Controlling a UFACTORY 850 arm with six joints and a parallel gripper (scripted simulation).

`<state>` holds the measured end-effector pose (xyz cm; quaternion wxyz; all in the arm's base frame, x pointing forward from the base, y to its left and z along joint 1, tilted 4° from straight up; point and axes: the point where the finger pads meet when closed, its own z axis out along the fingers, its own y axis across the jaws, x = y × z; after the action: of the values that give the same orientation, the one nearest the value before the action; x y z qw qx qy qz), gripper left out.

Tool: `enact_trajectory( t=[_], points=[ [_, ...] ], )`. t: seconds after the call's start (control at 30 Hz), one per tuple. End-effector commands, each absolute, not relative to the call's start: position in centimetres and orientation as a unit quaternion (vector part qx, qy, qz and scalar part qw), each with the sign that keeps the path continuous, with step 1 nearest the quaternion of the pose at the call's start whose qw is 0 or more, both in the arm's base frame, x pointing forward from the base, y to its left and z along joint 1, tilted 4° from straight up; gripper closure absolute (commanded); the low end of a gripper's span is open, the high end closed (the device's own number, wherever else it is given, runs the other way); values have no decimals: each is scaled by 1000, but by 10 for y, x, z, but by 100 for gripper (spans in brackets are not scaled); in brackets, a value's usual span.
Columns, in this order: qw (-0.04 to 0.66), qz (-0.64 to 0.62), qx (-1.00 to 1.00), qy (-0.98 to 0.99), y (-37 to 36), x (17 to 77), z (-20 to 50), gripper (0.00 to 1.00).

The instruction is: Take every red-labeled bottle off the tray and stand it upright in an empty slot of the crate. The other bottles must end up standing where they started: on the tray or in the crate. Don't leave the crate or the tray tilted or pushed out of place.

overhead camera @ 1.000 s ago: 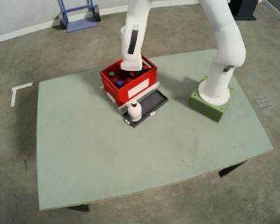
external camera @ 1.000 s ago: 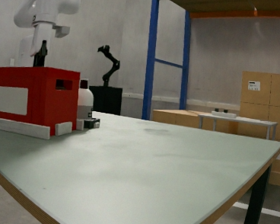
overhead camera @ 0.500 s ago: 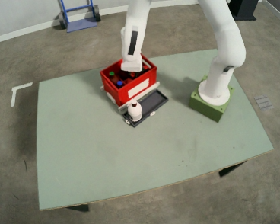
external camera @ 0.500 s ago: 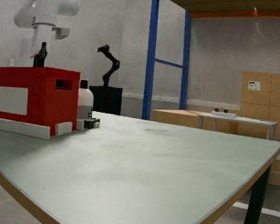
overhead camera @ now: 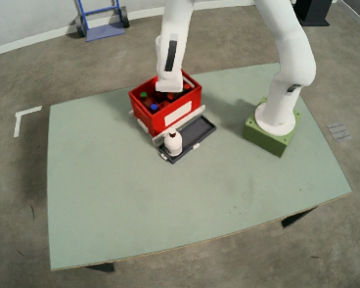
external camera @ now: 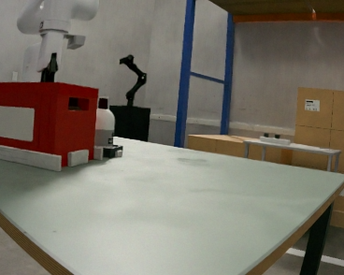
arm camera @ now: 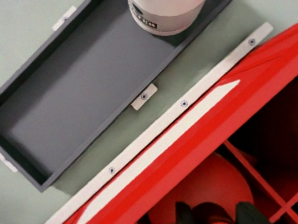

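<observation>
The red crate (overhead camera: 165,104) stands on the table beside the dark grey tray (overhead camera: 189,137). My gripper (overhead camera: 168,88) is low over the crate's near middle slots, shut on a red-labeled bottle. That bottle shows in the wrist view as a red rounded shape (arm camera: 215,190) inside the crate (arm camera: 240,140), between my dark fingertips at the bottom edge. A white bottle with a dark label (overhead camera: 172,142) stands upright at the tray's left end and also shows in the wrist view (arm camera: 165,15). The other part of the tray (arm camera: 95,85) holds nothing.
Bottles with a green cap (overhead camera: 143,94) and a blue cap (overhead camera: 154,106) stand in the crate's left slots. White guide strips (arm camera: 170,117) lie along the crate's base. The arm's green base block (overhead camera: 272,128) sits to the right.
</observation>
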<state>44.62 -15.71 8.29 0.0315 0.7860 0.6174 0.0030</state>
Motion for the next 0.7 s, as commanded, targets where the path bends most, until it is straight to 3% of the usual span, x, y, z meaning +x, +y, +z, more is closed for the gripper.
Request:
enact_trajectory(
  t=[0.0,0.5,0.53,0.67],
  points=[
    [32,3,786,617,-157,447,83,100],
    [32,3,786,617,-157,447,83,100],
    [32,3,786,617,-157,447,83,34],
    [32,3,786,617,-157,447,83,34]
  ],
)
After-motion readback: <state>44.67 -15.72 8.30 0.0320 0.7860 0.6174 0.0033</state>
